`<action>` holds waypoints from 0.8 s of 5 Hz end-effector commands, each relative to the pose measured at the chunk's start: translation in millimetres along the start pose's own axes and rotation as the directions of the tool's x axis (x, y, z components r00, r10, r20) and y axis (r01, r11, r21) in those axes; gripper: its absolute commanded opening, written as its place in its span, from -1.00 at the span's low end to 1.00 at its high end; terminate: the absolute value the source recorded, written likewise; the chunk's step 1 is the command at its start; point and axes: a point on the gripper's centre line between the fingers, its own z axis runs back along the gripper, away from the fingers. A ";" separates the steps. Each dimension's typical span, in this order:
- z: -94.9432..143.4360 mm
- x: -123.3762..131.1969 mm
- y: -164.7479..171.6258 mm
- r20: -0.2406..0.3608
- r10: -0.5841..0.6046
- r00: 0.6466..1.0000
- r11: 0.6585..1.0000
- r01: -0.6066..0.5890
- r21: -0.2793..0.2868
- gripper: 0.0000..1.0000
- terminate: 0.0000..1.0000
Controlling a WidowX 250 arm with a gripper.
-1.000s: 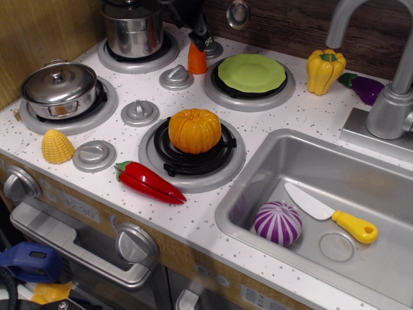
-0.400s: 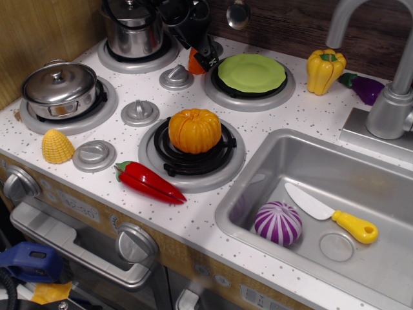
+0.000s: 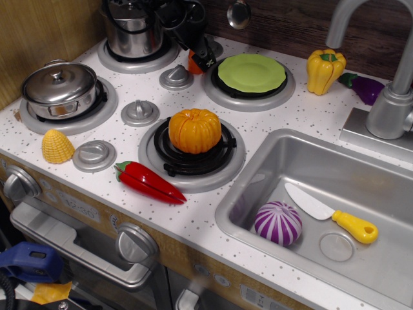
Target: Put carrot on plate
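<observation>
The carrot point(image 3: 192, 65) stands on the counter between the back burners, and only a small orange part of it shows. My gripper point(image 3: 197, 57) is lowered over it, its black fingers point(image 3: 208, 61) down around the carrot and covering most of it. I cannot tell whether the jaws have closed on it. The lime-green plate point(image 3: 251, 72) lies on the back right burner, just right of the gripper, with nothing on it.
A steel pot point(image 3: 133, 29) stands right behind and left of the gripper. Another lidded pot point(image 3: 59, 89) is at the left. A ribbed pumpkin point(image 3: 195, 130) sits on the front burner, with a red chili point(image 3: 148, 183) and corn point(image 3: 57, 146) nearby. A yellow pepper point(image 3: 324, 70), the faucet point(image 3: 392, 77) and the sink point(image 3: 361, 187) are at the right.
The gripper has come down from above the carrot to around it, hiding most of it. Over the last half second it has barely moved.
</observation>
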 end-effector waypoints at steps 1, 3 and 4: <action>15.5 12.9 22.9 0.035 0.001 0.999 0.999 -0.002 0.038 -1.00 -1.00; 40.0 23.4 22.8 0.008 -0.008 1.000 0.997 0.007 0.074 -1.00 -1.00; 60.7 34.7 22.7 -0.018 -0.016 1.000 0.994 0.018 0.104 1.00 -1.00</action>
